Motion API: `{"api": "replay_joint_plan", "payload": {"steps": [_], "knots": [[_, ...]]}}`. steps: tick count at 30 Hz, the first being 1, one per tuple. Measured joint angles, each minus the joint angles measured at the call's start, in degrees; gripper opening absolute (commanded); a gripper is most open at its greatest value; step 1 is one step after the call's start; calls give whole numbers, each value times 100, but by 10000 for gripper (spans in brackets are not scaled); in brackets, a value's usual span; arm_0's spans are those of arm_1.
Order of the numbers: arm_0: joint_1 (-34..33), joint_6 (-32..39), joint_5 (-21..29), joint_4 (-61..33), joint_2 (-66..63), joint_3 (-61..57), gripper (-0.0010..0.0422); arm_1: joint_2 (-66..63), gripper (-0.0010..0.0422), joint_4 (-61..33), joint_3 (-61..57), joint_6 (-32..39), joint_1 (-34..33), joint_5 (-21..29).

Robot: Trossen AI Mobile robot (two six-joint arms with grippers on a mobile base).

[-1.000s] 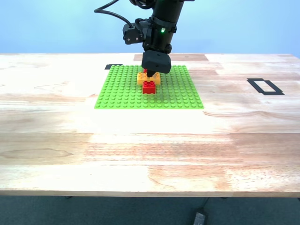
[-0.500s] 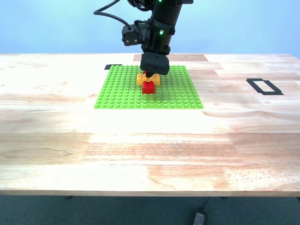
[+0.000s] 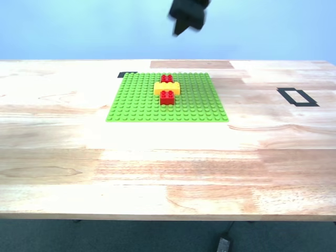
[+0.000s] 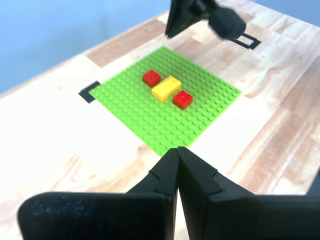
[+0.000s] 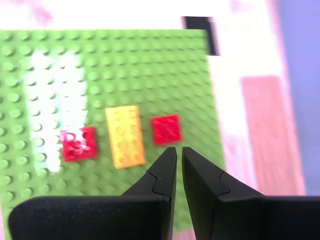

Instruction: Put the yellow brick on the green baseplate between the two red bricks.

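The green baseplate [image 3: 136, 100] lies on the wooden table. On it the yellow brick [image 3: 167, 88] sits between the two red bricks, the far one [image 3: 167, 79] and the near one [image 3: 167, 97], touching neither. My second gripper [image 3: 178, 30] hangs blurred high above the plate, empty. In its wrist view my second gripper [image 5: 178, 150] has its jaws together over the yellow brick [image 5: 126, 136] and the red bricks [image 5: 78, 144] [image 5: 166, 129]. My first gripper [image 4: 177, 151] is shut and empty, well back from the baseplate [image 4: 150, 120], and is out of the exterior view.
A black tape rectangle [image 3: 296, 97] marks the table at the exterior view's right. A black tape mark [image 3: 127, 74] lies at the plate's far corner. A darker wood patch [image 3: 191, 64] lies behind the plate.
My second gripper has let go of the yellow brick and risen well above the baseplate. The yellow brick stays seated between the red bricks.
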Motion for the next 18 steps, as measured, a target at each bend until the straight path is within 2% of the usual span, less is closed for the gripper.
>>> {"api": "replay_joint_plan", "payload": {"steps": [5,9,16,18], "knots": [[2,-7,-31,389,-9,0,0,-1182,15,214,-535,413,-391,33],[2,-17,-31,820,-9,0,0,-2223,15,651,-1397,791,-811,17],[2,-501,-42,1556,9,-13,0,-4485,15,2127,-3526,1757,-1502,-11],[2,-671,-195,1882,-22,-116,0,-5121,15,2540,-4186,2074,-1668,17]]}}
